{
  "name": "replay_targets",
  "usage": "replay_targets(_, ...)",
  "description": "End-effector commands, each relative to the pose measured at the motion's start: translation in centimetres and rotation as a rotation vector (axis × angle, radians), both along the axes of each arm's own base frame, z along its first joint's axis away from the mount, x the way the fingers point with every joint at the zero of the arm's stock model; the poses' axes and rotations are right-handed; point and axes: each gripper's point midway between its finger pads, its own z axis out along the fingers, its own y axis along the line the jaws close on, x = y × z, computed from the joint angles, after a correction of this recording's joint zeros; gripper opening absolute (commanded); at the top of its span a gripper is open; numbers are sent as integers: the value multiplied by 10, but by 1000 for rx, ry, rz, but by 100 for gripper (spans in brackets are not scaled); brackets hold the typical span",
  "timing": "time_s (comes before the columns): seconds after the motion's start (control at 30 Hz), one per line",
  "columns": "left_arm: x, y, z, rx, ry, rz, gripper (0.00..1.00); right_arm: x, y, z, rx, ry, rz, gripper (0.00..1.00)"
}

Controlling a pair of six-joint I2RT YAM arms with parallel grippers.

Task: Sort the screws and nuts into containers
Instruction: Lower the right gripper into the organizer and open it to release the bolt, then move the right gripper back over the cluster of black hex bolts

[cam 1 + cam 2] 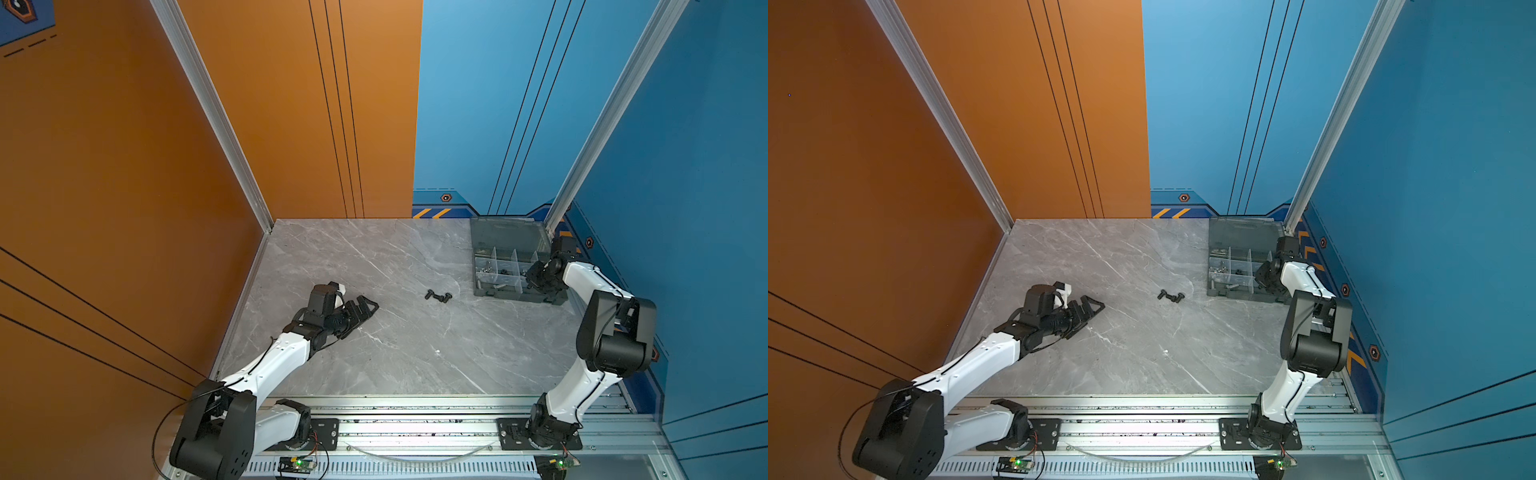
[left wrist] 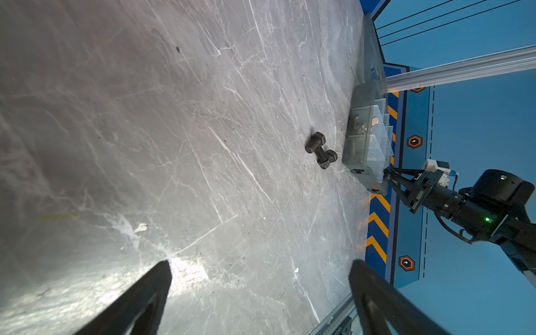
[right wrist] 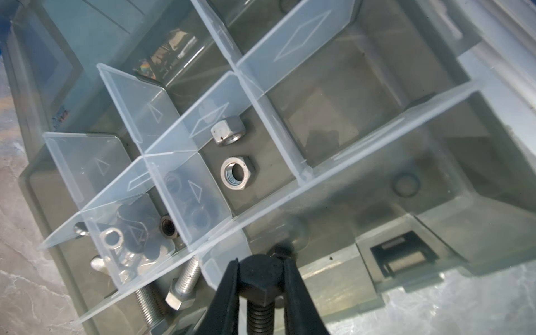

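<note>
Right claw (image 3: 262, 265) is pinched narrow on a black bolt (image 3: 260, 307), gripping its hex head, just above the near row of the organiser box (image 3: 327, 285). I'd go lower before letting go and stay off the clear divider (image 3: 261, 208). I'd aim for the cell by the silver bolts (image 3: 185, 278), not the silver nuts (image 3: 235, 174). Three more black bolts (image 1: 438, 296) lie on the table (image 1: 374, 353).

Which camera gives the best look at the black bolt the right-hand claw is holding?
The right wrist view: the black bolt fills the foreground, hex head pinched in the right gripper by the organiser box. In both top views and the left wrist view the bolt cannot be made out.
</note>
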Motion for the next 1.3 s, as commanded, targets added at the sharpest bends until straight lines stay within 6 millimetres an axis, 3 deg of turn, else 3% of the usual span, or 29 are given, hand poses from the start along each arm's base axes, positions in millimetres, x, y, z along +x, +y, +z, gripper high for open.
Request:
replay_targets(0.0, 6, -2, 7, 7, -19, 4, 97, 2, -7, 3, -21, 2, 6, 8)
replay_targets(0.17, 6, -2, 7, 5, -19, 3, 98, 6, -8, 1, -16, 14, 11, 14)
replay_targets(0.37, 7, -2, 7, 7, -17, 4, 98, 9, -10, 1, -18, 24, 13, 29)
replay_targets(0.57, 8, -3, 7, 7, -17, -1, 98, 10, -13, 5, -20, 32, 20, 38)
replay_targets(0.77, 7, -5, 6, 7, -16, -6, 98, 8, -1, 16, -2, -8, 97, 40)
replay_targets(0.93, 8, -5, 6, 7, -18, -5, 98, 11, 41, 50, 39, -149, 295, 41)
replay_targets(1.13, 9, -8, 4, 3, -15, -13, 98, -4, 126, 87, -20, -219, 640, 44)
replay_targets(1.27, 9, -11, 2, 2, -14, -19, 98, -19, 184, 95, -109, -226, 863, 45)
